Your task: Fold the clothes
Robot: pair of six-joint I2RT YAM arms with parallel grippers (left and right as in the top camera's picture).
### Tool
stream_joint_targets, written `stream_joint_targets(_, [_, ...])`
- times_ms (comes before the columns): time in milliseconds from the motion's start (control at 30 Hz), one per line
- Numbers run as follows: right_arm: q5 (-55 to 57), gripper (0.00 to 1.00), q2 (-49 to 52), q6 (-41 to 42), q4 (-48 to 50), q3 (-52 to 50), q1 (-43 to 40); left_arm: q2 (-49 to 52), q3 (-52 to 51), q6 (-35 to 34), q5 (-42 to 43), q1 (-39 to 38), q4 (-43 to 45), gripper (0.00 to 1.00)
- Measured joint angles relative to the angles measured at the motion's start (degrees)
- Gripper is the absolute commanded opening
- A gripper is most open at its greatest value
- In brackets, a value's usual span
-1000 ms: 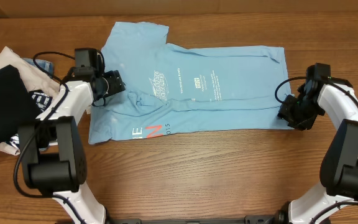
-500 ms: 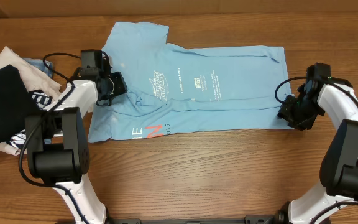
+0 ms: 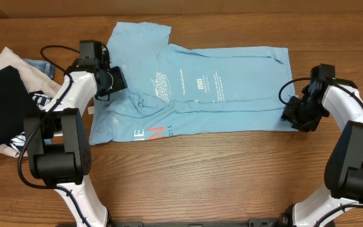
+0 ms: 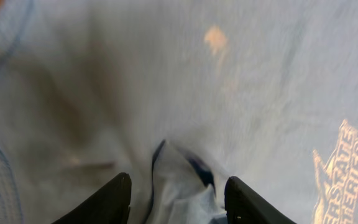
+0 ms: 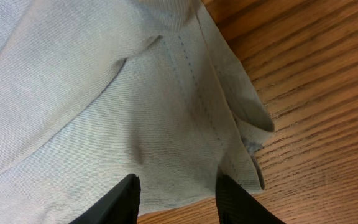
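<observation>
The light-blue T-shirt (image 3: 219,82) lies spread sideways on the table, its printed lettering facing up. My left gripper (image 3: 120,81) is low over the shirt's left part, close to the white logo print. In the left wrist view its jaws (image 4: 176,199) stand apart, with a raised ridge of blue cloth (image 4: 185,180) between them that is not pinched. My right gripper (image 3: 290,112) sits at the shirt's lower right corner. There its open jaws (image 5: 178,196) straddle the flat hem (image 5: 185,93) at the edge of the cloth, and bare wood shows beside it.
A heap of other garments lies at the left edge: a black one (image 3: 2,107) on top, beige cloth (image 3: 8,60) and a bit of denim (image 3: 40,65) behind. The left arm's cable (image 3: 52,50) loops above them. Bare wooden table (image 3: 200,176) runs along the front.
My left gripper has shifted a little toward the back of the table along the shirt's left part. The right arm and the shirt's outline look the same.
</observation>
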Motion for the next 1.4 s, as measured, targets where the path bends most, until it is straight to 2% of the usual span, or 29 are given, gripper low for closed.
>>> stream_joint_targets(300, [0.00, 0.43, 0.00, 0.00, 0.02, 0.00, -0.02, 0.26, 1.14, 0.63, -1.18, -0.31, 0.04, 0.56])
stream_joint_targets(600, [0.00, 0.43, 0.00, 0.00, 0.00, 0.00, 0.00, 2.82, 0.94, 0.66, -1.29, -1.95, 1.29, 0.55])
stream_joint_targets(667, [0.02, 0.43, 0.00, 0.00, 0.00, 0.00, 0.00, 2.99, 0.87, 0.66, -1.29, -1.97, 1.27, 0.52])
stream_joint_targets(767, [0.00, 0.43, 0.00, 0.02, -0.02, 0.00, 0.00, 2.99, 0.87, 0.66, -1.31, -1.95, 1.09, 0.36])
stream_joint_targets(800, [0.00, 0.43, 0.00, 0.00, -0.07, 0.00, 0.00, 2.99, 0.87, 0.72, -1.36, -1.95, 1.01, 0.24])
stream_joint_targets(833, [0.00, 0.43, 0.00, 0.00, -0.07, 0.00, -0.02, 2.99, 0.87, 1.03, -1.49, -1.97, 0.90, 0.18])
stream_joint_targets(867, [0.00, 0.43, 0.00, 0.02, -0.07, 0.00, 0.00, 2.99, 0.87, 0.85, -1.51, -1.97, 0.79, 0.04])
stream_joint_targets(1167, [0.00, 0.43, 0.00, 0.00, -0.04, 0.00, -0.02, 2.64, 1.07, 0.87, -2.99, -1.14, -1.51, 0.04])
stream_joint_targets(1400, [0.02, 0.43, 0.00, 0.04, 0.00, 0.00, -0.02, -2.84, 1.46, 0.83, -5.42, 2.58, -1.73, 0.06])
